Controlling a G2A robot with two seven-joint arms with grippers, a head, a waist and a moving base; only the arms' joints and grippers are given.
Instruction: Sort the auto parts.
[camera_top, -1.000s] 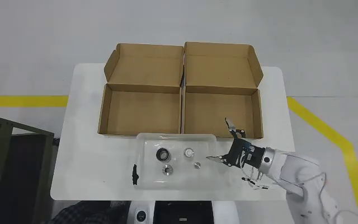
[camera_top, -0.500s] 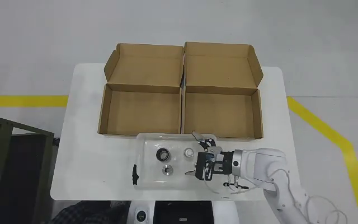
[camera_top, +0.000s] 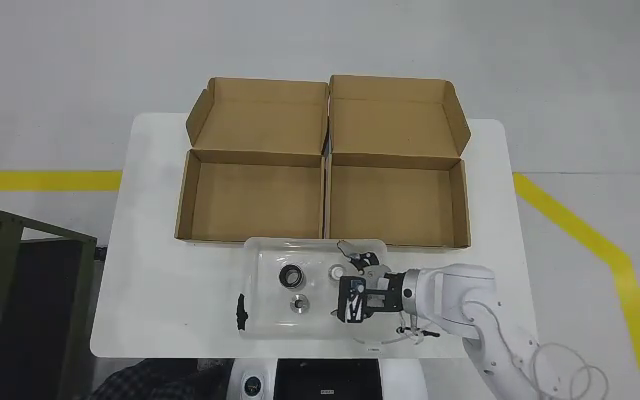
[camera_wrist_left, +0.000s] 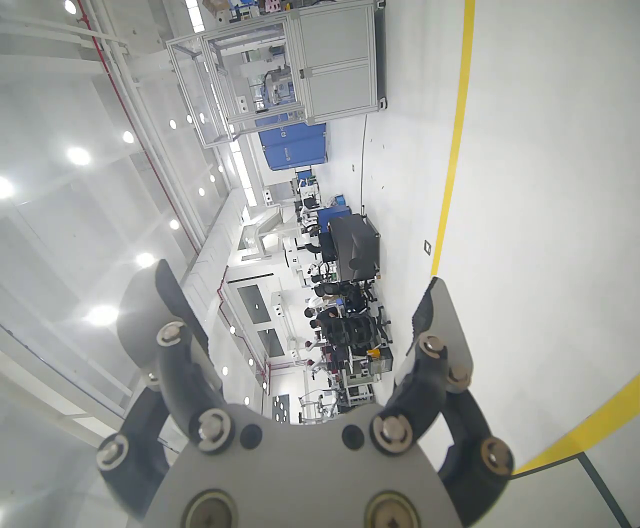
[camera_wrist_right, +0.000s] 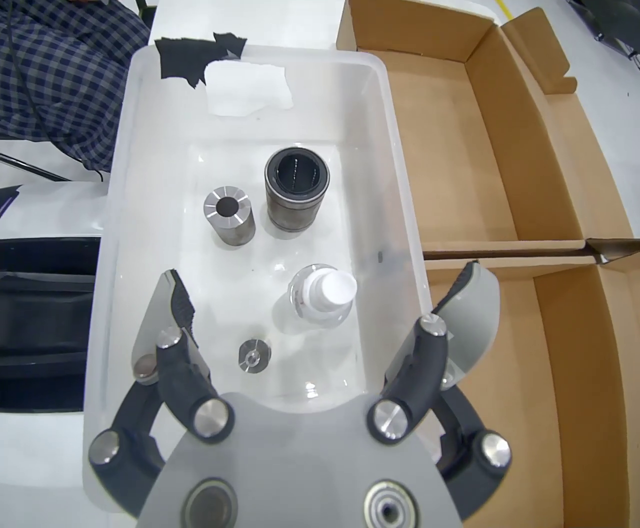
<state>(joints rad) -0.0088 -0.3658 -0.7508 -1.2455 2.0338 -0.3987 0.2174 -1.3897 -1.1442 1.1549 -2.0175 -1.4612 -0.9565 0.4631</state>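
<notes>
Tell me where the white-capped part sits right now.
In the right wrist view, the white-capped part stands in the clear bin, between the black bearing and the small metal disc, on the side nearest the cardboard boxes.

No text, number or sign can be read in any view. A white label (camera_wrist_right: 247, 87) on the end wall of the clear tub (camera_wrist_right: 395, 165) looks blank, and the small bottle (camera_wrist_right: 322, 300) standing in the tub carries reddish print too small to make out. In the hall beyond, blue cabinets (camera_wrist_left: 295, 142) bear a tiny white mark, and a small square sign (camera_wrist_left: 427, 246) lies on the floor (camera_wrist_left: 540, 200); neither can be read.
</notes>
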